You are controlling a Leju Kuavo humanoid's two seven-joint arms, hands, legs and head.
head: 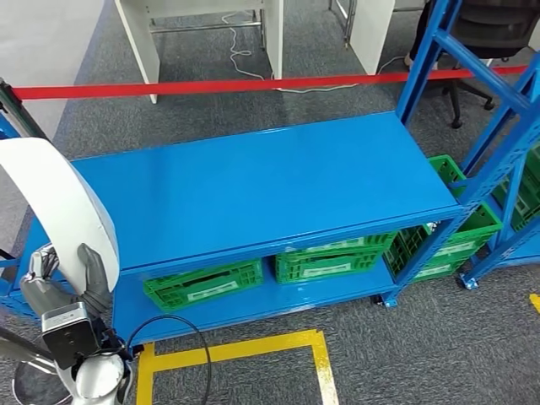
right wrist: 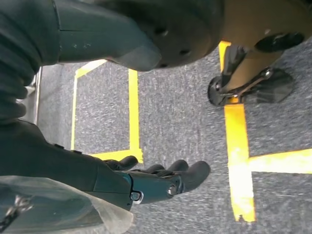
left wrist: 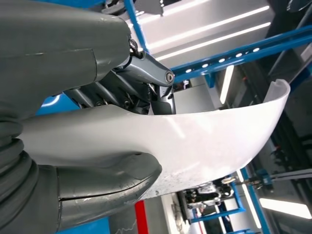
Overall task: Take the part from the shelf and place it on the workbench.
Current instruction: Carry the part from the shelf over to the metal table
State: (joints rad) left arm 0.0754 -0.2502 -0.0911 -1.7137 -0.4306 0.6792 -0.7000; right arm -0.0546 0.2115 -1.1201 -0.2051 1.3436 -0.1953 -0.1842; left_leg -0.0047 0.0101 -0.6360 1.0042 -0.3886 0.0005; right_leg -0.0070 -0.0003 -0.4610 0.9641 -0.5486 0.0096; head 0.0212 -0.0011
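My left hand (head: 76, 283) grips the white part (head: 61, 198) beside the shelf (head: 267, 190); its long overhang could strike it. Right hand (right wrist: 162, 178) released.

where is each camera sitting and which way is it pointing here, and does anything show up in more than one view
Head view: high on the body, looking forward and down at the blue shelf, green crates below; left hand shows.
Left wrist view: behind the left hand, looking along the white part toward ceiling lights.
Right wrist view: behind the right hand, looking at grey carpet and yellow floor tape.
Shared: head and left wrist views both show the left hand gripping the white part.
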